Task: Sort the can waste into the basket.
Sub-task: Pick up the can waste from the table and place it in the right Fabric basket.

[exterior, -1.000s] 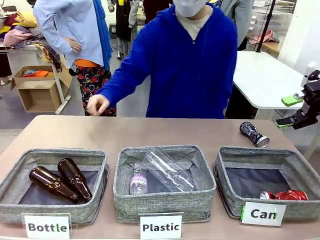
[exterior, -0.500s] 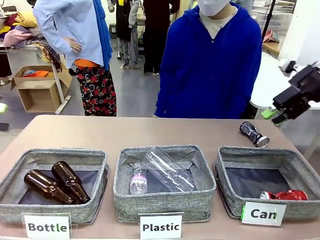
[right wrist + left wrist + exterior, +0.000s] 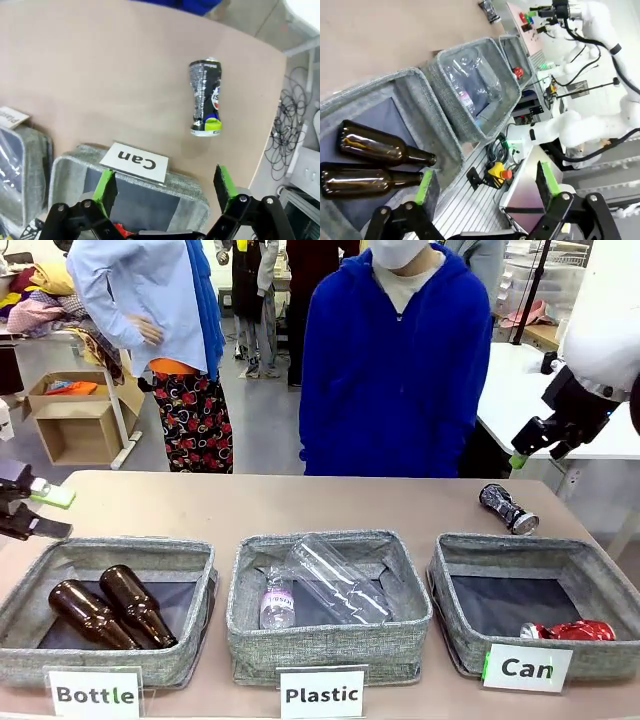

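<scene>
Dark can (image 3: 508, 508): lies on its side on the bare table (image 3: 300, 505), just beyond the far rim of the Can basket (image 3: 470, 545), with its shiny end turned toward that rim. It is outside the basket, so not yet sorted.
Red can (image 3: 570, 630): crushed, on the basket floor near the front wall, behind the "Can" label (image 3: 527, 668). This half looks done.
Right end effector (image 3: 527, 448): fingers spread, nothing between them. It hangs high over the table's far right. Its wrist view looks down on the dark can (image 3: 205, 98), which lies ahead of the fingertips. Reads as lined up for a drop onto the can.
Left end effector (image 3: 45, 512): spread wide and empty, at the table's left edge beside the Bottle basket (image 3: 100, 550). It is well apart from both cans and likely parked clear.
Around: two brown bottles (image 3: 110, 605) in the left basket; clear plastic bottles (image 3: 325, 585) in the Plastic basket (image 3: 330, 640); a person (image 3: 400, 370) standing at the far side.
In the way: little. The table around the dark can is bare. The basket's far wall sits between the can and the floor, so the can needs lifting over it.
</scene>
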`<action>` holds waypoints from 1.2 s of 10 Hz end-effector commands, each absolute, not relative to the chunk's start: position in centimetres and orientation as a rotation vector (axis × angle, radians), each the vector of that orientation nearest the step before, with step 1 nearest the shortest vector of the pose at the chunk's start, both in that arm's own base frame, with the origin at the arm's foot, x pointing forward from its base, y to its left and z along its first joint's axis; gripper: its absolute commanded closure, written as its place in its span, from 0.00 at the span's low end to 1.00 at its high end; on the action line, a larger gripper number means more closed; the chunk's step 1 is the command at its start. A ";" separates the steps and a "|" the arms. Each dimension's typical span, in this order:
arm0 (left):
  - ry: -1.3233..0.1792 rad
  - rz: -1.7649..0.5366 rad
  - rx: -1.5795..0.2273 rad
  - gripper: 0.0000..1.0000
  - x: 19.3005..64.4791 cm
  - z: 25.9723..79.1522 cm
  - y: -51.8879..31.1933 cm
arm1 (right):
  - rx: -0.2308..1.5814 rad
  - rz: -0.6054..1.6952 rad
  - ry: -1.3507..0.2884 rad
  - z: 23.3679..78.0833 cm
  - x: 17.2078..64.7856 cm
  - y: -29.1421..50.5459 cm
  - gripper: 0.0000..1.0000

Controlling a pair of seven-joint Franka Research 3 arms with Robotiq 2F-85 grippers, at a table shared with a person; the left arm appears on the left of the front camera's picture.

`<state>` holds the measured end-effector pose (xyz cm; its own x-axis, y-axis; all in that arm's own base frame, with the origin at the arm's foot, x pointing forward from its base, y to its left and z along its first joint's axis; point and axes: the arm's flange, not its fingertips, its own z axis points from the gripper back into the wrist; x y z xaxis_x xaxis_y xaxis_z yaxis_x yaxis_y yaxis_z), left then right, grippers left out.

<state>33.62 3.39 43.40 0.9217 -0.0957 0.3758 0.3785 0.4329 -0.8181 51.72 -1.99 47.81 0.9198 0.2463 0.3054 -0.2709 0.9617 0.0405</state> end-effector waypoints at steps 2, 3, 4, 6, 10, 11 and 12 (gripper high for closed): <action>-0.316 -0.314 -1.086 0.00 32.9 44.7 3.7 | 0.179 0.299 -0.262 48.0 50.9 -2.4 0.00; -0.316 -0.314 -1.086 0.00 32.9 44.7 3.7 | 0.105 0.269 -0.287 47.7 51.5 -2.0 0.00; -0.316 -0.314 -1.086 0.00 32.9 44.7 3.7 | 0.068 0.190 -0.245 47.2 52.7 -1.9 0.00; -0.316 -0.314 -1.086 0.00 32.9 44.7 3.7 | 0.081 0.149 -0.176 46.0 56.2 -2.2 0.00; -0.316 -0.314 -1.086 0.00 32.9 44.7 3.7 | 0.058 0.133 -0.125 41.3 62.7 -4.6 0.00; -0.316 -0.314 -1.086 0.00 32.9 44.7 3.7 | 0.051 0.098 -0.093 39.9 63.9 -5.2 0.00; -0.316 -0.314 -1.086 0.00 32.9 44.7 3.7 | 0.045 0.072 -0.040 38.6 64.8 -5.5 0.00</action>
